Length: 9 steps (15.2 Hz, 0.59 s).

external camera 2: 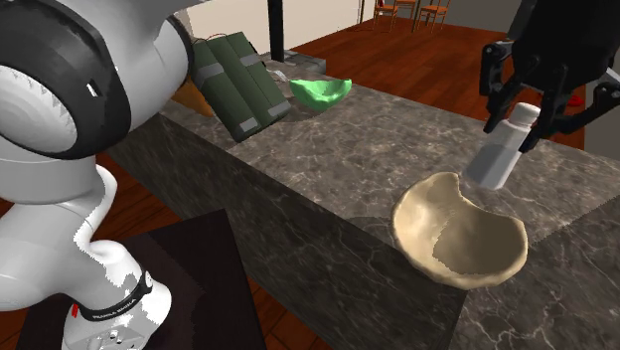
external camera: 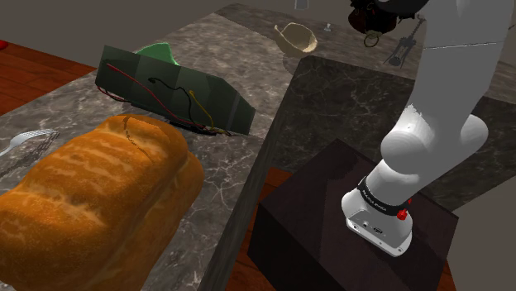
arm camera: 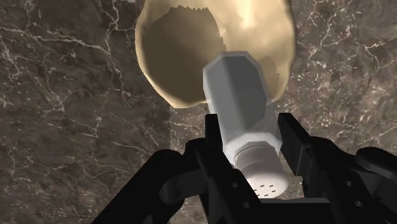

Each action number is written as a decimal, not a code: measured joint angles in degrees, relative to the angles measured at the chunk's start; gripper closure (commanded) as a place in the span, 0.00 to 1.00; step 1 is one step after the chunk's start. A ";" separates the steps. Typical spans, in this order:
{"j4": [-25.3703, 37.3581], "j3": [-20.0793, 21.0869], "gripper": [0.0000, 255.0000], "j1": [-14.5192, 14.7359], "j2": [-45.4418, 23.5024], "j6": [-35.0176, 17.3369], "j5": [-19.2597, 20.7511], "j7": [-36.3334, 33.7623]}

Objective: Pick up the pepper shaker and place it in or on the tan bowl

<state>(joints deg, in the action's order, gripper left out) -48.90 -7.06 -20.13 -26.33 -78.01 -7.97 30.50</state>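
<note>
A dark, white-veined stone tabletop (external camera 2: 328, 149) runs in a long L under the jaws. Beside it lies a red-brown wood floor (external camera 2: 417, 60), with wooden chairs (external camera 2: 407, 10) far behind the jaws. The white arm (external camera: 451, 124) rises from a dark box stand (external camera: 331, 223) and reaches across the tabletop.

A big golden-brown loaf of bread (external camera: 91, 198) lies on the tabletop, well away from the jaws at the end nearest the shoulder camera. Beyond it is a dark green case (external camera: 174, 91) with red and yellow wires across its side, also well apart from the jaws. A bright green dish-shaped thing (external camera 2: 320, 91) sits just behind the case. A pale fork (external camera: 25, 140) lies beside the loaf. None of these stands between the jaws and the bowl.

The tan bowl (external camera 2: 462, 239) rests on the tabletop directly below the jaws, shallow, with an uneven rim. The black jaws are clenched on the pepper shaker (external camera 2: 500, 149), a grey-white faceted bottle. Its white cap with small holes sits back between the jaws. It hangs tilted in the air, and its far end points down at the bowl's rim.
</note>
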 measured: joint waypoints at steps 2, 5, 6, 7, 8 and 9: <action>-4.89 -0.07 1.00 0.42 1.96 -2.93 0.27 0.21; -9.78 -0.11 1.00 0.76 3.48 -6.28 0.50 0.46; -11.71 -0.14 1.00 0.87 4.20 -7.49 0.60 0.58; -13.23 -0.16 1.00 0.92 4.65 -8.56 0.65 0.72; -14.64 -0.17 1.00 1.01 5.08 -9.54 0.71 0.78; -16.30 -0.16 1.00 1.15 5.67 -10.61 0.79 0.82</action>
<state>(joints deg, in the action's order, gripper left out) -65.20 -7.22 -18.99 -20.66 -88.63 -7.19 31.32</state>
